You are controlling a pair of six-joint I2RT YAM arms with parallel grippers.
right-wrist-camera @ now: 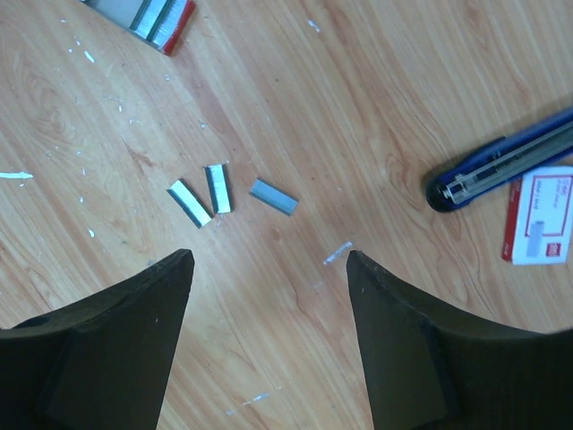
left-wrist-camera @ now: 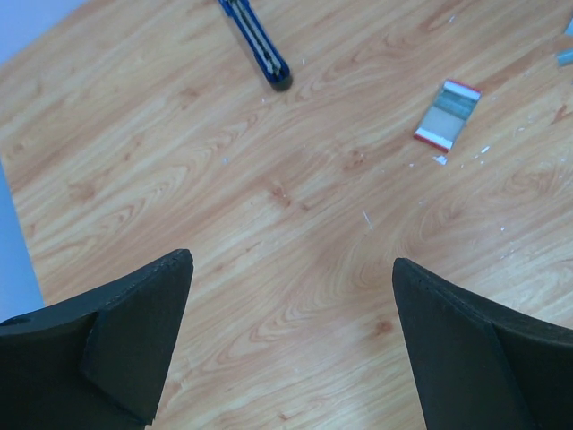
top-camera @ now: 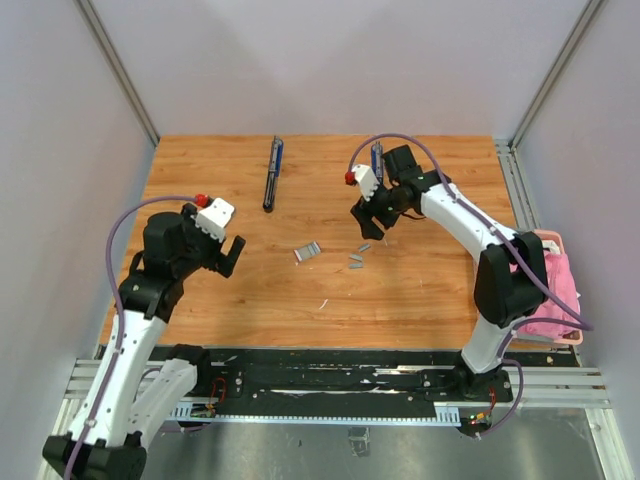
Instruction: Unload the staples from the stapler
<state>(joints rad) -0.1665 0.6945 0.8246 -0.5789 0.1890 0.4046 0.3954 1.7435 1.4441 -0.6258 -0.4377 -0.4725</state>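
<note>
Three short silvery staples strips (right-wrist-camera: 218,188) lie on the wooden table, just ahead of my right gripper (right-wrist-camera: 269,258); from above they show near the table's middle (top-camera: 357,260). That gripper (top-camera: 372,228) hangs open over them, nothing between its fingers. One dark blue stapler (top-camera: 272,172) lies at the back, also in the left wrist view (left-wrist-camera: 260,40). A second blue stapler (right-wrist-camera: 506,161) with its metal rail showing lies beside the right arm (top-camera: 377,158). My left gripper (top-camera: 231,257) is wide open over bare wood (left-wrist-camera: 291,269), empty.
A small open box with red ends (top-camera: 307,250) holding grey strips lies left of the staples. A flat white box with red marking (right-wrist-camera: 537,215) sits by the second stapler. Tiny metal bits dot the wood. A pink cloth in a basket (top-camera: 555,285) is off the right edge.
</note>
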